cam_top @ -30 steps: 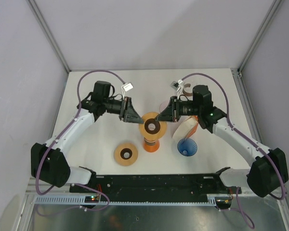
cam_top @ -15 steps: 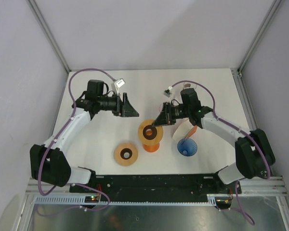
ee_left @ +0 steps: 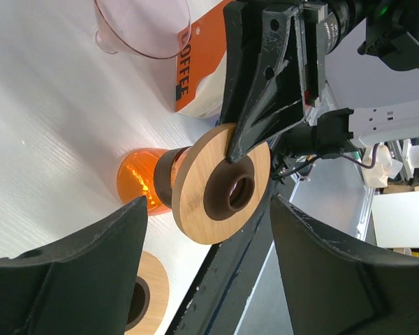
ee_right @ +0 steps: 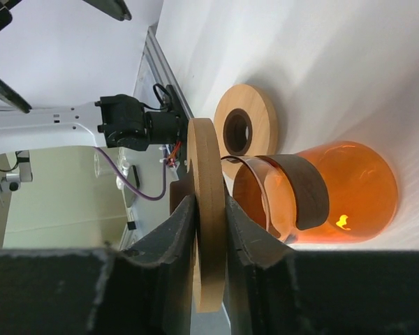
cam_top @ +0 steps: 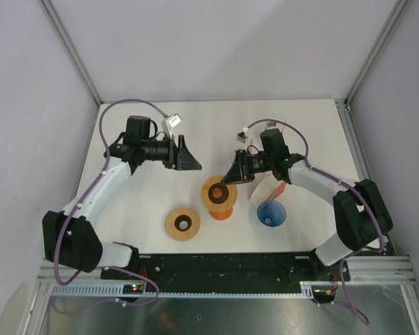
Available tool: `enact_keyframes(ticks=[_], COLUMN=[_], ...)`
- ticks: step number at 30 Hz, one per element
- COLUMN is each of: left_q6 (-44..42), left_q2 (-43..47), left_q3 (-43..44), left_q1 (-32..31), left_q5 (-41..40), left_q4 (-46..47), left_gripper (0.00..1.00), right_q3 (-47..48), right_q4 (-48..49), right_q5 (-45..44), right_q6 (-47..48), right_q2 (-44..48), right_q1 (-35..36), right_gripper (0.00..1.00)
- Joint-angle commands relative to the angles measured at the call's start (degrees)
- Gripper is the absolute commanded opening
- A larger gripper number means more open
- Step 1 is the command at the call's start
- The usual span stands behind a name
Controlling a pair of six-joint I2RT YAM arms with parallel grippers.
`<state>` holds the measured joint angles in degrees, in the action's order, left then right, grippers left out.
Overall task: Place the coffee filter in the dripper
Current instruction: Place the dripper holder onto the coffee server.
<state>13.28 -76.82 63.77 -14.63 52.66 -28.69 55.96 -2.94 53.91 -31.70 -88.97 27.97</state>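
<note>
R gripper [cam_top: 230, 177] is nearly closed, fingers pinching the rim of the wooden ring [ee_right: 208, 167] from both sides. Ring's tilted at the mouth of the orange dripper [cam_top: 220, 209]; can't tell if it rests on the glass or hangs just off it. L gripper [cam_top: 189, 154] is spread wide w/ nothing in it, hovering up-left of that dripper, well apart, its cam aimed at the ring.

Progress: early, I'd say. The held wooden ring is the filter. The orange-and-white coffee pack [ee_left: 202, 73] stands just right of the orange dripper and behind the blue cone [cam_top: 271, 213]. Nothing's in a dripper yet. Left to do, as I read it: seat the held ring in the orange dripper, let go, back away.

Around: second wooden ring [cam_top: 183, 223] lies flat on the table [cam_top: 307, 132], near-left of the orange dripper. Clear pinkish funnel [ee_left: 143, 28] sits beyond the pack. R arm lies across the pack and the blue cone is right beside it. The held ring sits over the dripper's mouth.
</note>
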Motion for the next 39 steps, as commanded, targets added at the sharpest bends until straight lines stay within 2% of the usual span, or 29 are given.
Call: enact_keyframes(ticks=[1, 4, 11, 18, 22, 25, 29, 32, 39], left_q6=[-1.7, -2.1, -3.2, -3.7, -6.5, -11.1, -15.8, -16.7, -16.7], left_q2=[1.5, 1.4, 0.9, 0.5, 1.0, 1.4, 2.6, 3.0, 3.7], left_q3=[0.2, -0.2, -2.2, -1.1, 1.4, 4.1, 5.8, 6.0, 6.5], left_q1=[-0.8, -1.4, -5.3, -5.9, -5.9, -5.8, -5.8, -5.6, -5.4], left_q5=[0.5, -0.2, -4.4, -4.5, -5.6, -10.6, -15.5, -16.2, -16.8], left_q4=[0.1, 0.2, 0.1, 0.2, -1.1, -3.9, -6.5, -7.1, -7.2], left_gripper=[0.75, 0.75, 0.75, 0.75, 0.75, 0.76, 0.78, 0.79, 0.79], right_q3=[1.1, 1.1, 1.1, 1.1, 2.8, 5.5, 8.2, 9.8, 10.9], right_q4=[-2.3, -3.1, -1.6, -1.9, -3.2, -7.2, -9.5, -12.5, -31.4], right_q5=[-1.9, -2.7, -2.7, -3.2, -5.7, -9.3, -14.5, -22.4, -59.9], right_q6=[5.1, 6.8, 7.5, 8.3, 9.7, 12.4, 14.4, 16.1, 19.2], right_q2=[-1.9, -2.3, -3.8, -2.9, -0.2, 2.6, 7.9, 12.5, 26.2], right_q1=[-1.0, -1.5, -1.7, -1.6, -2.1, -2.5, -2.6, -2.6, -0.9], right_gripper=[0.26, 0.34, 0.42, 0.51, 0.62, 0.7, 0.95, 0.99, 0.99])
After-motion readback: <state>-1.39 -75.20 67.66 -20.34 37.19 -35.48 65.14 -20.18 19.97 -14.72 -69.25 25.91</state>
